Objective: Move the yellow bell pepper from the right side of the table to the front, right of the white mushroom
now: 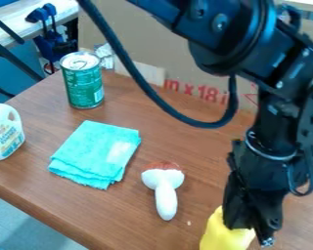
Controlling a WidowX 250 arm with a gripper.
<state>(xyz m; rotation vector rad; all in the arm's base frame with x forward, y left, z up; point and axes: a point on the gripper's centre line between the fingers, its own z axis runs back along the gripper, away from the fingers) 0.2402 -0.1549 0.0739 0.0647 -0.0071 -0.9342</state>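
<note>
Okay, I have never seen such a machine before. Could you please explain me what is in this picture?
The black machine is a robot arm. It comes in from the top, and its end is a gripper, which works like a simple hand. A fixed camera took the picture, looking down at a slant.

On the brown table are a folded turquoise cloth, a white mushroom-shaped thing with a reddish-brown top, an upright green can and, at the left edge, a white bottle.

The gripper is at a yellow thing near the bottom edge; whether it really holds it, I cannot tell.
</note>
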